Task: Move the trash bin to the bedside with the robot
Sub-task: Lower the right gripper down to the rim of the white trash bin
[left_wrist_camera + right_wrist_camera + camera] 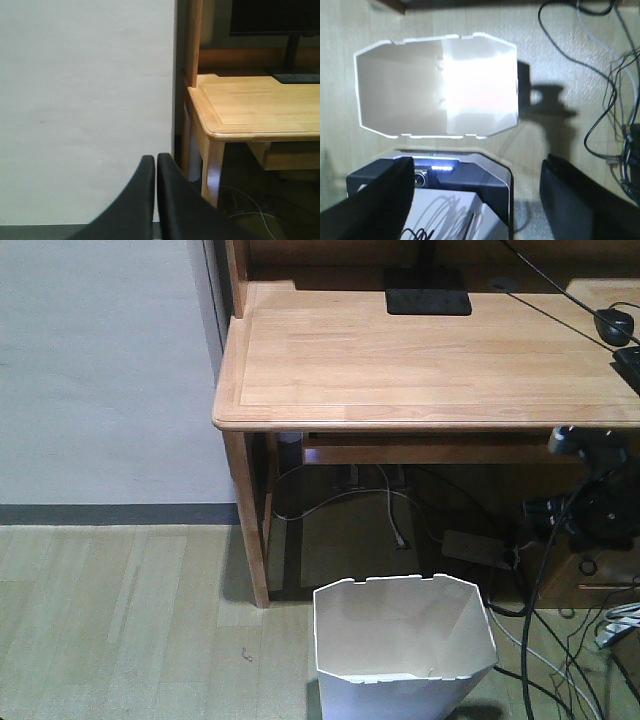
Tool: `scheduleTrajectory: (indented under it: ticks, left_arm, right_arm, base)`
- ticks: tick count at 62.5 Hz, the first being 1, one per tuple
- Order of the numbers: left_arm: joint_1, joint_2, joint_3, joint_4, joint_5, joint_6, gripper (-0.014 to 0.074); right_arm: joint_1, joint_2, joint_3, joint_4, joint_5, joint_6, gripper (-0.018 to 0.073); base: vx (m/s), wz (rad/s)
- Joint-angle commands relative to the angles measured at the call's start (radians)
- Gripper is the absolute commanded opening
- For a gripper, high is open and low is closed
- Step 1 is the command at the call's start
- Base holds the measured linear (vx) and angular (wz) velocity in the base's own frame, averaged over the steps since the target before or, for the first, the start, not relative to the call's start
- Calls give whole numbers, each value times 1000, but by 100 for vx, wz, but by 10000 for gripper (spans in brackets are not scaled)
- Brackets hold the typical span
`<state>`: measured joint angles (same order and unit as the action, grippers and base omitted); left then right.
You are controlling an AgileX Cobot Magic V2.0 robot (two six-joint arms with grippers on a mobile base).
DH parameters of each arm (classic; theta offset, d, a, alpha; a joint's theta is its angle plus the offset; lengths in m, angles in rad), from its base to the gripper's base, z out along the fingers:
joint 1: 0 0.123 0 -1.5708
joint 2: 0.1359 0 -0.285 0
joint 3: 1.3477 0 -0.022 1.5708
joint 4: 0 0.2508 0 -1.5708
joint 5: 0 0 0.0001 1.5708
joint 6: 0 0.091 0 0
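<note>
Strong glare bleaches the inside of the trash bin (395, 90); a hard shadow lies just right of it, deep gloom behind it.

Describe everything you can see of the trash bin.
The trash bin is white and plastic-looking, with an eight-sided rim whose corners are cut off and small notches along the long edges. Its walls taper downward. The inside looks cream and empty. It stands upright on the pale floor in front of the wooden desk, to the right of the desk's leg. Nothing grips it.
</note>
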<state>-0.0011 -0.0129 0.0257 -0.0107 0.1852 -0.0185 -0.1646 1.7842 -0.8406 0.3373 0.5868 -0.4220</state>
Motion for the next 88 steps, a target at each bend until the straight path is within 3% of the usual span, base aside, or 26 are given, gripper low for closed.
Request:
scheduleTrajectory:
  ticks: [1,18,35,75,88]
  left_arm:
    - [-2,-14,19,-8,-78,-6,-6]
    - [-2,-14,19,-8,-78,-6,-6]
    - [-2,-14,19,-8,-78,-6,-6]
    - [-2,-14,19,-8,-78,-6,-6]
    - [-2,-14,19,-8,-78,-6,-6]
  right_arm:
    - [-10,58,-26,29,-87,-42,518]
    - [12,271,-53,31,-289,-116,518]
    - [17,497,-175,31,-305,-177,518]
    - [17,898,-446,33,-326,-197,518]
    - [17,1003,-557,31,-271,-197,518]
  base:
    - [0,0]
    - [0,0]
    - [0,0]
    - [0,0]
    - [0,0]
